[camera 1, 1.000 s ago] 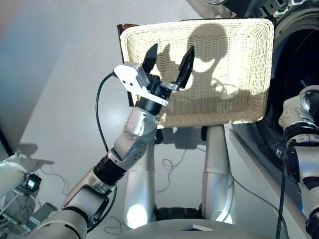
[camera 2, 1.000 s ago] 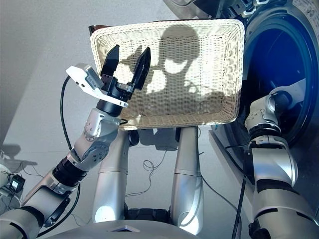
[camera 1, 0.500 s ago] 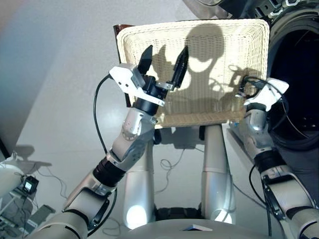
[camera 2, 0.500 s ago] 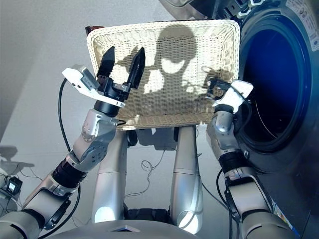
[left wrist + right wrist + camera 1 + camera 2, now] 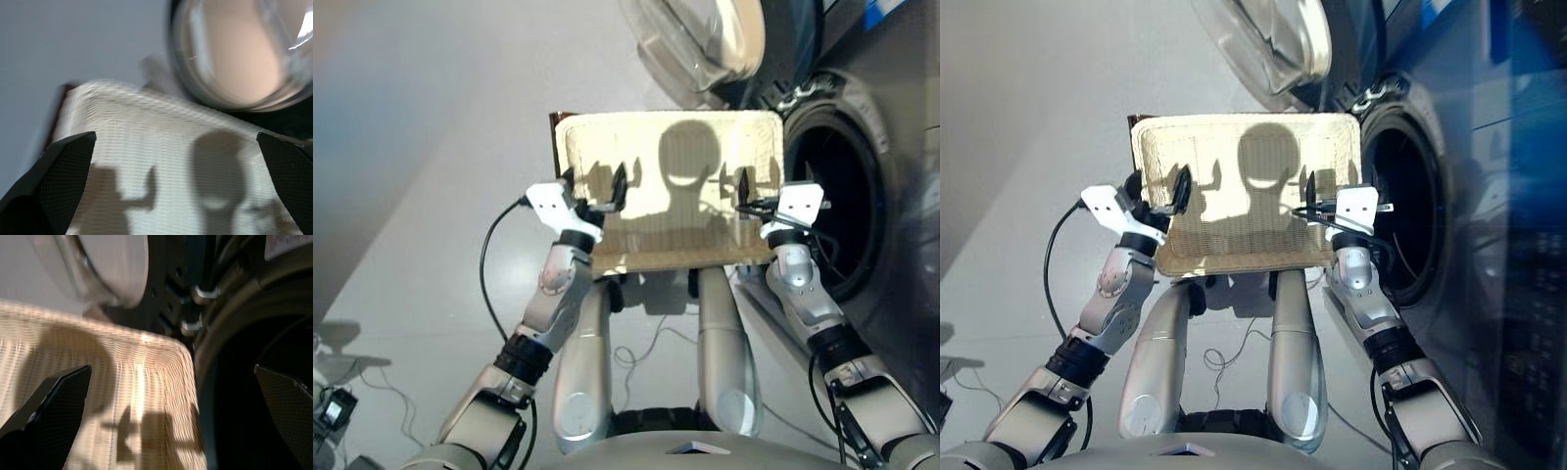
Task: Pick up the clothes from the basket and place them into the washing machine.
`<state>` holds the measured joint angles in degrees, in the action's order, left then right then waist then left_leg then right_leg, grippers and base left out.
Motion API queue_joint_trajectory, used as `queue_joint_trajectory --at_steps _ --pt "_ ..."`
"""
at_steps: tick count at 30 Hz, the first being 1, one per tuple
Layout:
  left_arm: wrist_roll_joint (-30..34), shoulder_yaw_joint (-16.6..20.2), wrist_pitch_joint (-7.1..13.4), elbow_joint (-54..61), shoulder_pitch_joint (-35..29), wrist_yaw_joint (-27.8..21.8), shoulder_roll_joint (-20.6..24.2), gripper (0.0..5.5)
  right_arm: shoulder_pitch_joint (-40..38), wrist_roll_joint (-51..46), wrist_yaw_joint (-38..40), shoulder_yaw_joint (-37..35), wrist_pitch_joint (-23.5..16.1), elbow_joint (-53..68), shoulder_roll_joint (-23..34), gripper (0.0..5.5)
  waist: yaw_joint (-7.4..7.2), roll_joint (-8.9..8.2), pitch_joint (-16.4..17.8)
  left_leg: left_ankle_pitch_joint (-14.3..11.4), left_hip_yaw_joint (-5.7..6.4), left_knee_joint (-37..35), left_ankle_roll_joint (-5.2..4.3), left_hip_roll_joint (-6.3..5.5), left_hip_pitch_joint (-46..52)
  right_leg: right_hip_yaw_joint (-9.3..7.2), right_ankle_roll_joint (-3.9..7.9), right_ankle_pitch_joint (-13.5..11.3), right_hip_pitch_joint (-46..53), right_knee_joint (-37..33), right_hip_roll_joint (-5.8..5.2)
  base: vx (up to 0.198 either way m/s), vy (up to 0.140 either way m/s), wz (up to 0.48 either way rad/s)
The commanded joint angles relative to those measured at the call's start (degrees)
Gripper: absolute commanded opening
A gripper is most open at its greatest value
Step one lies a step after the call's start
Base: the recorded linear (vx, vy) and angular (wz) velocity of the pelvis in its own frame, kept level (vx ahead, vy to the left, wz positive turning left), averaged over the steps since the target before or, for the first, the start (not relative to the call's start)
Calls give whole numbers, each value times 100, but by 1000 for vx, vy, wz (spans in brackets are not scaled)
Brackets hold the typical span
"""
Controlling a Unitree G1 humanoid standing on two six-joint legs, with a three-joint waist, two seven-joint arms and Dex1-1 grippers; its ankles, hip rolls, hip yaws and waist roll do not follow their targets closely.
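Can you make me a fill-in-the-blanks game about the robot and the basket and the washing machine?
1. The basket has ____ clothes in it.
2. The washing machine door is swung ____.
3. The left gripper and right gripper both have their fingers ____.
4. The washing machine stands on the robot's ____ side.

Missing words: no; open; open; right

Cream woven basket [image 5: 671, 211], washing machine [image 5: 862, 186] door open

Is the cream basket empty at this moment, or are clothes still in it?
Empty: the basket shows only bare weave and shadows in every view, no garment.
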<state>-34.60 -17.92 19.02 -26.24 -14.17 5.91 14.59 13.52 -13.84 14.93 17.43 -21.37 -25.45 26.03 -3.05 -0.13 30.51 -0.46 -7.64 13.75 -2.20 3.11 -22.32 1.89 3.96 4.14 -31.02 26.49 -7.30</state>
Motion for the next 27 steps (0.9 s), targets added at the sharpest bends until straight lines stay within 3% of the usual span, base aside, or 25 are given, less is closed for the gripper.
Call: queue_joint_trajectory --at_steps 1,7,11,15,17,21,23,27 --pt "446 328 205 -278 56 -218 139 550 -161 -29 -380 -166 3 -16 2 550 157 -121 -80 21 311 -125 -296 143 557 -38 523 -466 1011 -887 -85 156 -20 20" --pt "737 706 54 -1802 618 -516 -49 550 -811 -273 -1296 40 242 -754 -133 550 188 -139 -704 252 302 -887 -334 164 1341 -225 590 -636 1777 -1673 -149 137 -20 38" --pt "1196 810 -96 -2636 1002 -677 -137 550 -1136 -334 -1751 -21 397 -1575 -221 550 213 -107 -1237 399 259 -1430 -338 118 1784 -315 648 -854 2240 -2251 -261 131 -11 41" --pt "1712 990 -312 -3629 1191 -759 -160 550 -1382 -342 -1762 -251 564 -2452 -548 550 185 -87 -1814 483 221 -1875 -368 93 2193 -419 709 -1004 2660 -2681 -336 147 -11 91" --pt "2004 1097 -506 -4173 1345 -929 -128 550 -1552 -61 -2137 -117 860 -3300 -615 550 199 -114 -2141 389 311 -1875 -382 97 2319 -506 704 -965 2918 -2822 -347 133 -34 132" --pt "2095 1173 -659 -4449 1454 -1060 -143 550 -1641 -630 -2185 -604 1026 -3914 -852 550 215 -134 -2311 375 333 -1875 -353 119 2484 -577 707 -940 3163 -2859 -342 95 -27 228" --pt "2407 1344 -806 -4751 1560 -740 -203 550 -1722 -1298 -2149 -1170 1159 -4413 -1130 550 189 -131 -2502 318 306 -1875 -344 109 2593 -598 705 -915 3297 -2888 -345 105 13 81" --pt "2278 1393 -877 -4867 1658 -799 -363 550 -1797 -1558 -2120 -1466 1279 -4851 -1268 550 171 -148 -2633 271 313 -1875 -339 134 2713 -632 695 -875 3430 -2903 -333 36 3 -3"
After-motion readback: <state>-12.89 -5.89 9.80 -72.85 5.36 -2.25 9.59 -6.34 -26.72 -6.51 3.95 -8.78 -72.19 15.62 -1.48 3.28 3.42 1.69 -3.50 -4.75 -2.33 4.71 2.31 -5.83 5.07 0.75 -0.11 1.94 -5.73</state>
